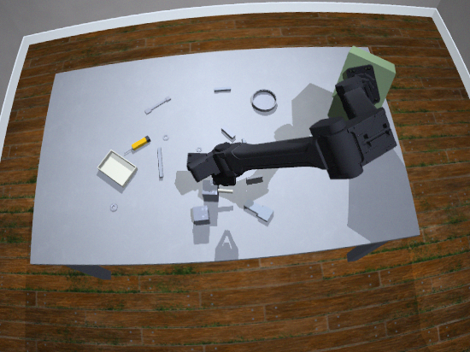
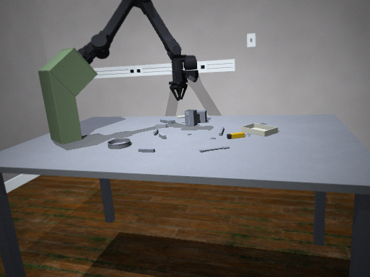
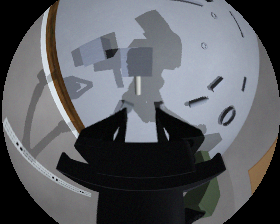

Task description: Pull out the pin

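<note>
Your tabletop (image 1: pixel 85 232) carries a scatter of small parts, and the arm (image 1: pixel 273 153) reaches across it from the green pedestal (image 1: pixel 376 63) at the far right corner. Near the front middle stand the blocks: the pin's block (image 1: pixel 209 190), a second block (image 1: pixel 200 214) just in front of it, and a flatter piece (image 1: pixel 259 211) off to the side. The gripper (image 2: pixel 177 96) hangs well above the block, part-open with nothing between its fingers. The pin (image 1: pixel 226 190) sticks out sideways from the block, pale and short, lying level above the tabletop; in the wrist view it (image 3: pixel 138 85) points toward the gripper from the block's face (image 3: pixel 141 60). The step in hand, as I judge it, is the descent to the grasp. Bring the gripper straight down so the fingers straddle the pin's free end, not the block, and check in the wrist view that the pin sits centred between them before you close. Keep the fingers off the block's face, since it stands loose and a nudge would shift it. Once closed, draw the pin along its own axis, level and slow, with no lift or twist, so the block is not dragged. Then carry it toward the bare stretch at the right, away from all blocks.
</note>
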